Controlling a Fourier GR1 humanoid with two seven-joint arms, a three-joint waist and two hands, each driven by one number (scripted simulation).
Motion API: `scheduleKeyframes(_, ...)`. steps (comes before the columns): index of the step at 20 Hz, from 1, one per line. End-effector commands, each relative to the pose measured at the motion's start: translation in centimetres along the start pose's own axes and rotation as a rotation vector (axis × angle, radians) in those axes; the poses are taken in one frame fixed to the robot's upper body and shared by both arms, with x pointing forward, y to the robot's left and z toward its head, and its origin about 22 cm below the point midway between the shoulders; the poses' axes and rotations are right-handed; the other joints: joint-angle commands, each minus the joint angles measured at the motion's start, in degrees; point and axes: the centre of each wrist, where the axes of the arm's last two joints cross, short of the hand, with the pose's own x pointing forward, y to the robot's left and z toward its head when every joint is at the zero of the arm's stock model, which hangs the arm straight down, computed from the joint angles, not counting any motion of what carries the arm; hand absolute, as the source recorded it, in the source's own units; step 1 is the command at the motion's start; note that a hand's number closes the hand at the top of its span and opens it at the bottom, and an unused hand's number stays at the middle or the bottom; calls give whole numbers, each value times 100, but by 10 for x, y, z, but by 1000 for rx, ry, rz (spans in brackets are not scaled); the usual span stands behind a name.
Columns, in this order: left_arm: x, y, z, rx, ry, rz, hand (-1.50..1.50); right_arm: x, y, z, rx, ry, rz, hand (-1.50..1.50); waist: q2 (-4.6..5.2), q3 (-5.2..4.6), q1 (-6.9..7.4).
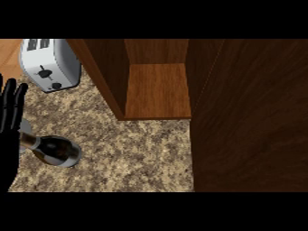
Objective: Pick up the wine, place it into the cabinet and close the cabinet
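A dark wine bottle (55, 150) stands on the speckled counter at the lower left, its neck leaning toward the left edge. My left hand (0, 131) shows at the left edge, fingers straight and pointing up, just left of the bottle's neck and partly in front of it. The wooden cabinet (157, 90) stands open in the middle, its bare shelf visible. Its open door (259, 117) fills the right side of the view. My right hand does not show.
A silver toaster (49, 63) sits at the upper left on the counter (136, 153), just left of the cabinet's side wall. A strip of light wood shows at the far top left.
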Motion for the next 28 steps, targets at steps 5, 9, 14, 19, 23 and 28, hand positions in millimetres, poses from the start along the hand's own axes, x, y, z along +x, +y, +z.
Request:
scheduleKeyframes(5, -14, 51, -27, 113, -15, -117, -150, 22, -15, 29, -59, -30, 30, -150, 163, -35, 57)
scheduleKeyframes(9, -30, 32, -16, 186, 189, 245, -150, 11, 9, 37, 175, 163, -147, -150, 155, -41, 85)
scheduleKeyframes(14, 2, 43, -40, 192, 213, 276, -150, 35, -4, 54, 209, 180, -155, -150, 147, -31, 90)
scheduleKeyframes(19, -21, 25, -33, 230, 213, 251, -150, 49, -12, 56, 180, 163, -157, -150, 158, -33, 85)
scheduleKeyframes(23, -20, 10, -38, 221, 222, 255, -150, 75, -11, 34, 185, 162, -139, -150, 159, -35, 101)
scheduleKeyframes(28, 8, 7, -22, 212, 228, 287, -150, 54, -9, 41, 188, 174, -151, -150, 157, -33, 111)
